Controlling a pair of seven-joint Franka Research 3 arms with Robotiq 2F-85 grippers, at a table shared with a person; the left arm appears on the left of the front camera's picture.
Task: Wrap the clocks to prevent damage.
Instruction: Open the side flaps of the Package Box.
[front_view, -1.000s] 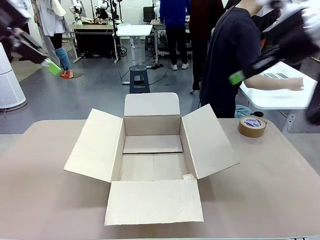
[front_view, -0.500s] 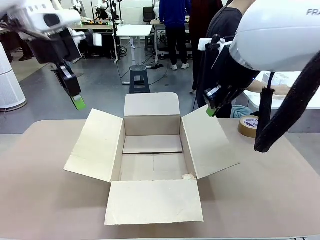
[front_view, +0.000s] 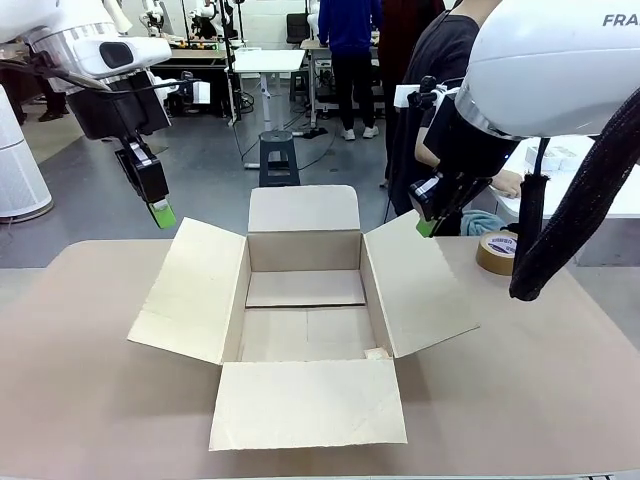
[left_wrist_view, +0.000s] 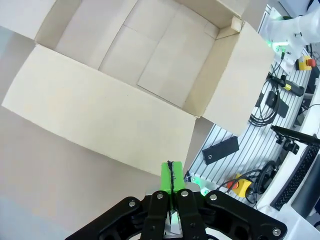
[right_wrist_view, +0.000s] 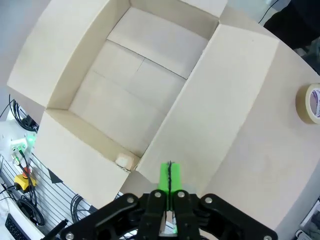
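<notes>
An open cardboard box (front_view: 305, 335) sits on the surface (front_view: 90, 400) with all 4 flaps spread. The left gripper (front_view: 161, 214) hangs in the air off the box's far left corner, jaws closed on nothing. The right gripper (front_view: 427, 227) hangs over the far end of the box's right flap, jaws likewise closed and empty. A small pale lump (front_view: 376, 352), unidentifiable, lies in the box's near right corner. A tape roll (front_view: 504, 252) lies right of the box.
</notes>
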